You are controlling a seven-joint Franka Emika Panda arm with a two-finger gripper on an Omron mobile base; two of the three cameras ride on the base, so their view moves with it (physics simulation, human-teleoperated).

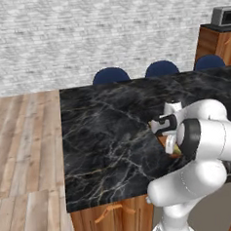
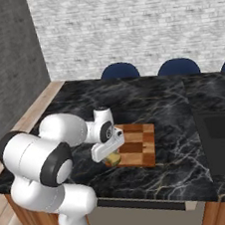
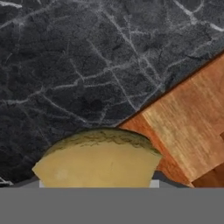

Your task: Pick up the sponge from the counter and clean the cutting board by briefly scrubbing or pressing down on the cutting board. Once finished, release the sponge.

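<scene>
Sponge (image 3: pixel 98 159): pinched in the hand (image 2: pixel 111 155), hanging at the cutting board's (image 2: pixel 138 143) near corner, above the worktop (image 2: pixel 168 102). Best carried further over the board, pressed flat, scrubbed briefly, then released.

Sponge (image 2: pixel 113 159) at cutting board's (image 2: pixel 138 143) near corner (on the counter (image 2: pixel 173 101))

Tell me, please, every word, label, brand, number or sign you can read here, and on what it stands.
None can be read: the counter, cutting board, sponge and gripper carry no writing.
The dark round mark on the arm's wrist is too blurred to read.
</scene>
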